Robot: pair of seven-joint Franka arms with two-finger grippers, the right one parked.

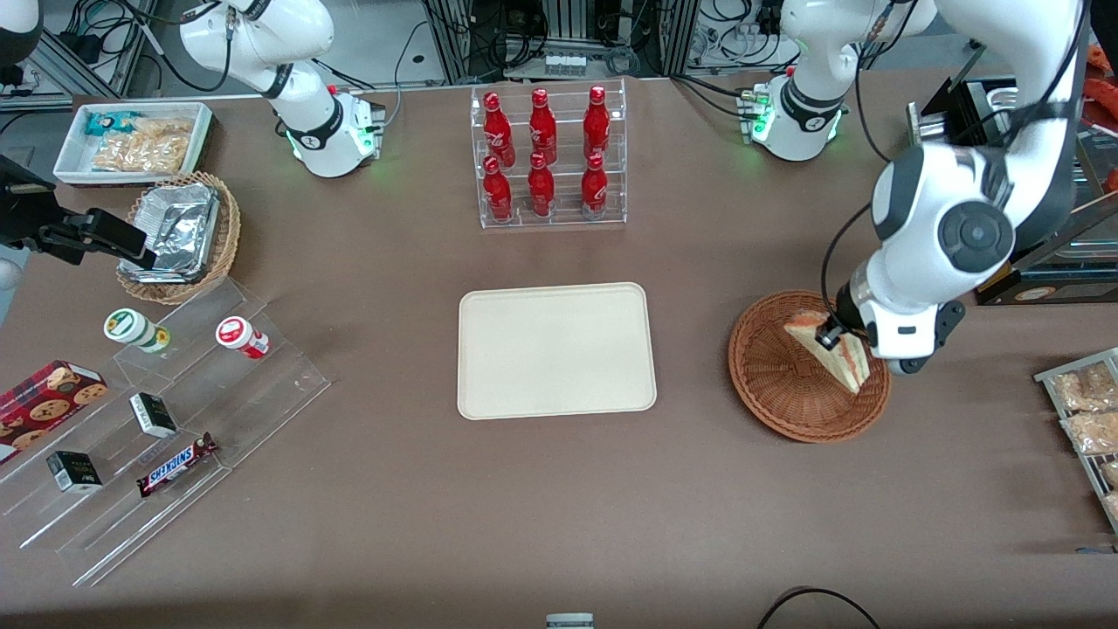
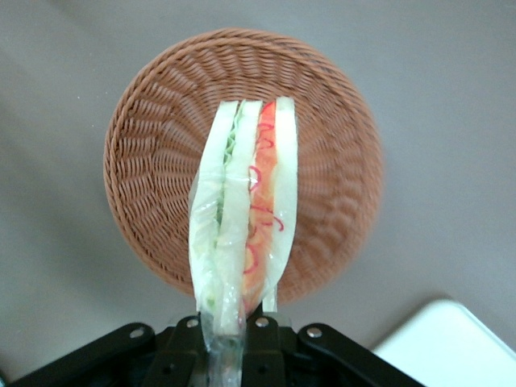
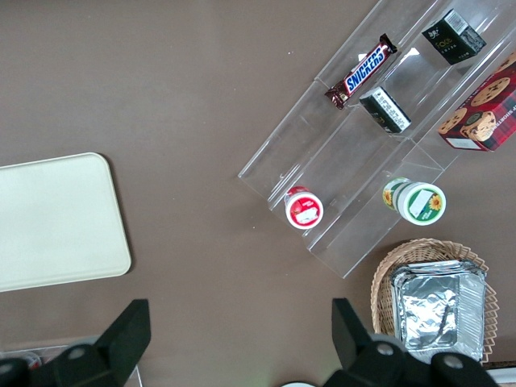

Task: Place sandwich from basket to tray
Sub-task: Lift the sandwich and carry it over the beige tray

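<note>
At the right of the front frame, the left arm's gripper (image 1: 828,333) clasps the pale triangular sandwich (image 1: 828,349) with orange-red and green filling, over the round reddish-brown wicker basket (image 1: 777,376). The flat cream-beige rectangular tray (image 1: 556,350) lies bare at frame centre, well apart.

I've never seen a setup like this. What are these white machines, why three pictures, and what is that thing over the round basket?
Two white robot arms stand at a brown table. One picture looks from the front; the others come from cameras on each arm's wrist. The working arm's gripper is shut on a triangular sandwich wedge of pale bread with orange and green filling, held above a round reddish-brown wicker basket. Beside the basket lies an empty flat cream rectangular tray. Red bottles in a clear rack stand farther from the front camera.
</note>
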